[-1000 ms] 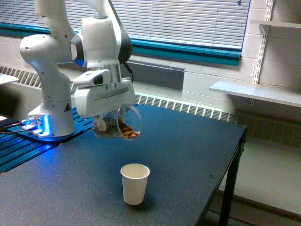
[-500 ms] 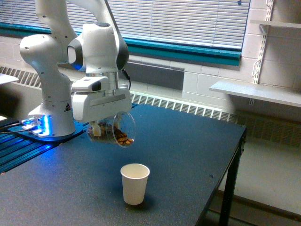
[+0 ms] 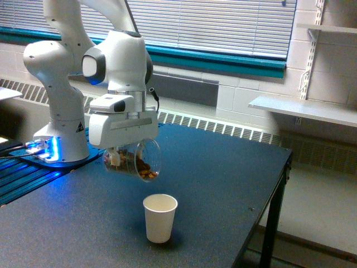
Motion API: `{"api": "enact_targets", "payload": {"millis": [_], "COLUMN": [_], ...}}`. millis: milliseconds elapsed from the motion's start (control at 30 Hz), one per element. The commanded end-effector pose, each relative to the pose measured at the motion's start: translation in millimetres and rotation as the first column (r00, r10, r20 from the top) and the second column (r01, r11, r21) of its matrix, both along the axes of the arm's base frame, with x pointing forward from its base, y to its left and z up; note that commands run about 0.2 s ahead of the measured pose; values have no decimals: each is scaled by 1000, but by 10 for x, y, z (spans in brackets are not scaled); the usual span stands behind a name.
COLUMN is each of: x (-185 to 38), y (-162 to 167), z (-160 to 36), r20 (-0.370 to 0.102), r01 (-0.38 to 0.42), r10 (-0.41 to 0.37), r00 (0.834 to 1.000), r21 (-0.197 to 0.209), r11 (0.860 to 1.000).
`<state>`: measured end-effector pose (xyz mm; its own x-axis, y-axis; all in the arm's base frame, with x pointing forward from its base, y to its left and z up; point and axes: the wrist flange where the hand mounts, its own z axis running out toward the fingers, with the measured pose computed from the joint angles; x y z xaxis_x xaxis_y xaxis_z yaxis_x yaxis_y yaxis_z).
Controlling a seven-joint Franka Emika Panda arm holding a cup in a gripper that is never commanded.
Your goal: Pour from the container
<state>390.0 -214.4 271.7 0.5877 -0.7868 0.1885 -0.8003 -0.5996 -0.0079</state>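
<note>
My claw [image 3: 124, 149]: clamped on the clear cup [image 3: 135, 160], with my white hand block sitting right over it; my fingers are mostly hidden behind the plastic.
Clear cup: in the air above the table [image 3: 223, 178], tipped over almost on its side, with its wide mouth turned toward 4 o'clock and slightly down.
Contents: brown bits [image 3: 145, 167] lie along the lower wall of the clear cup and crowd up to its rim; what they are I cannot tell.
Paper cup [image 3: 160, 217]: white, upright, open at the top, standing on the table at 5 o'clock from the clear cup, near but well below it and not touching.
Between the two cups: only air, with nothing standing in the way.
Table: dark and speckled, with its far edge and a black leg at 3 o'clock.
My base [image 3: 58, 131]: white, at 9 o'clock from the clear cup, standing on a plate [image 3: 33, 162] lit blue.
Behind me: window blinds [image 3: 223, 25] at 12 o'clock above a teal sill [image 3: 223, 60], and a long radiator grille [image 3: 217, 127] below it.
Wall shelf [image 3: 304, 110]: at 2 o'clock, well apart from the table.
</note>
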Motion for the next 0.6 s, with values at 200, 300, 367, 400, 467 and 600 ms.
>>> {"api": "enact_targets", "payload": {"millis": [200, 300, 367, 400, 467, 600], "x": [112, 139, 161, 173, 189, 215], "y": [-23, -22, -25, -28, -32, -33], "z": [-17, -24, -17, -14, -8, -9], "r20": [-28, -37, -46, -48, -55, -68], "r01": [74, 71, 67, 65, 62, 59], "r10": [-75, -72, -68, -67, -65, -63], "r00": [997, 997, 997, 997, 996, 996], "r21": [-22, -28, -36, -41, -49, -61], "r11": [997, 997, 997, 997, 997, 996]}}
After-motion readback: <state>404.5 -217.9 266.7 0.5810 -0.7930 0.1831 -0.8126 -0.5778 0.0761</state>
